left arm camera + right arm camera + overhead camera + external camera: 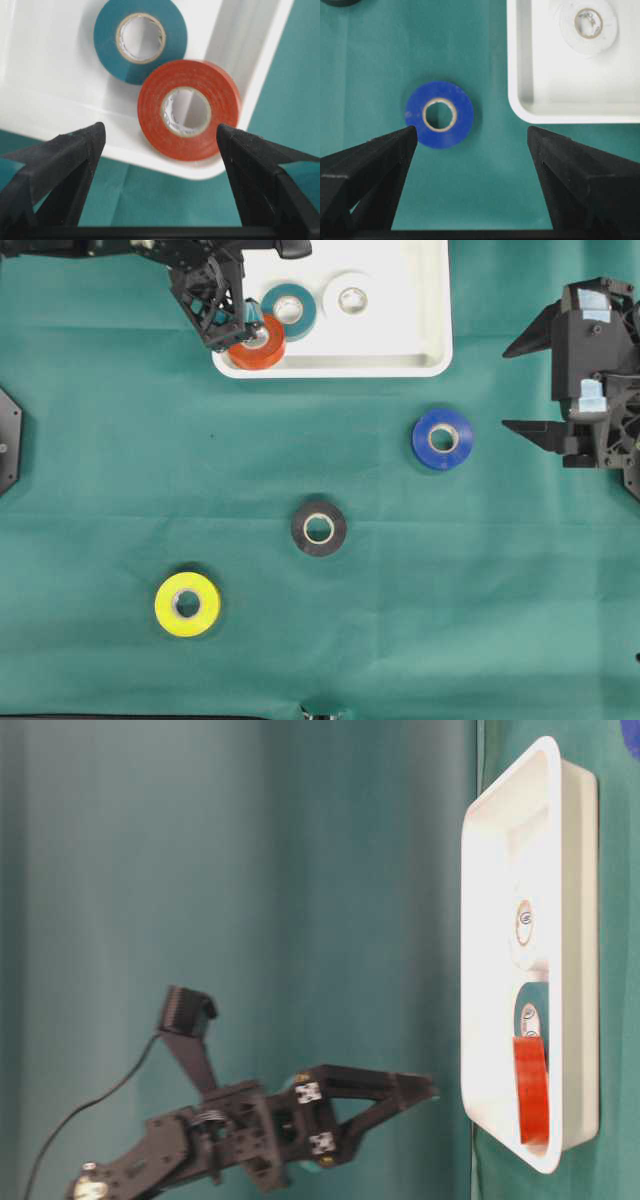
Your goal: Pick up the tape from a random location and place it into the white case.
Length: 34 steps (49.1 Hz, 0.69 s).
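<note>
1. Toward the top of the green table cover (120, 470), seen from overhead, lies the white case (430, 300), a shallow tray with a raised rim.
2. Three tape rolls are in the case: a white roll (351, 298), a teal roll (289, 308) and an orange-red roll (258, 344). The orange-red roll sits in the near left corner, tipped up against the rim and not lying flat. In the left wrist view it overlaps the edge of the teal roll.
3. The left gripper (160, 142) hangs over that corner with its claws spread wide and nothing between them. The orange-red roll lies free in the gap, touched by neither claw.
4. The right gripper (472, 145) waits at the right side of the table, claws also wide and empty, looking down on a blue roll (439, 114) just beside the case's corner.
5. Judged from this, the task is partly done: three rolls are in the case and three are left on the cloth.
6. Those left are the blue roll, a black roll (319, 528) near the middle and a yellow roll (187, 604) toward the lower left, all well apart.
7. Nothing blocks any of them, though the tipped orange-red roll may slide or settle.
</note>
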### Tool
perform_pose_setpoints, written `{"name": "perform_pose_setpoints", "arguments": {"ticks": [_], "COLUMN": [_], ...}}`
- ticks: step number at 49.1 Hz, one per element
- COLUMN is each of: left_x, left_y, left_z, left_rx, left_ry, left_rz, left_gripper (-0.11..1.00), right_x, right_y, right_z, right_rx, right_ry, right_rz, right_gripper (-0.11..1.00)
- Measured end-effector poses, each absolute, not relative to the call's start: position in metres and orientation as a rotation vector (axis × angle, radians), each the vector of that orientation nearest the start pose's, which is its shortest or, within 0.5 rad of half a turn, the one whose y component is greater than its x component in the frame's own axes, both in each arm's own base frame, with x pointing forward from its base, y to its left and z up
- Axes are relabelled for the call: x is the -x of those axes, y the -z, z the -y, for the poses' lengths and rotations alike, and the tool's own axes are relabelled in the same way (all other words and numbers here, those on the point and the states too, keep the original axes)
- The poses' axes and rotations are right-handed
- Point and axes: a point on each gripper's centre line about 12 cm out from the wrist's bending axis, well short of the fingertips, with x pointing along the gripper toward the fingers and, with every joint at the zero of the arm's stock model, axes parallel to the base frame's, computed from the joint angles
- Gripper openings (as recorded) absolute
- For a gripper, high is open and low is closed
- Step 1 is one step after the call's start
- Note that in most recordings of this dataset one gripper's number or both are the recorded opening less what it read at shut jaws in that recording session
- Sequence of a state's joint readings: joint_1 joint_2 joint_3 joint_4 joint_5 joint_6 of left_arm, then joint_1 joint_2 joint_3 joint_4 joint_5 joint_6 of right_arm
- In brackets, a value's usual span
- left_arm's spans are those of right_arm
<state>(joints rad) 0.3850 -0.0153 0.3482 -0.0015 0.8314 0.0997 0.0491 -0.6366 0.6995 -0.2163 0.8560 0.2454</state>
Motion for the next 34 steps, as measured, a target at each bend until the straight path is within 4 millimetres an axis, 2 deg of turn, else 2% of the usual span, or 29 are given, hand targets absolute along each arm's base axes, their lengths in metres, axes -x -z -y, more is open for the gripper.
{"name": "perform_pose_setpoints", "arguments": {"ticks": [7,15,20,25,34], "left_x": [-0.355,-0.351,-0.347,-0.344,-0.343], "left_y": [-0.244,-0.285,-0.303,-0.311,-0.31], "left_z": [-0.143,-0.137,-0.133,-0.13,-0.128], "left_rx": [0.137,0.119,0.11,0.109,0.11], "left_ry": [-0.282,-0.28,-0.275,-0.27,-0.266], "left_rz": [-1.153,-1.1,-1.079,-1.084,-1.097], "left_gripper": [1.0,1.0,1.0,1.0,1.0], "right_x": [-0.241,-0.241,-0.241,-0.241,-0.241], "right_y": [-0.293,-0.293,-0.292,-0.292,-0.293], "right_z": [0.007,0.008,0.007,0.008,0.008], "right_rx": [0.001,0.002,0.001,0.003,0.002], "right_ry": [0.152,0.153,0.153,0.154,0.155], "right_rz": [-0.896,-0.9,-0.902,-0.903,-0.901], "right_gripper": [0.88,0.88,0.88,0.88,0.88]}}
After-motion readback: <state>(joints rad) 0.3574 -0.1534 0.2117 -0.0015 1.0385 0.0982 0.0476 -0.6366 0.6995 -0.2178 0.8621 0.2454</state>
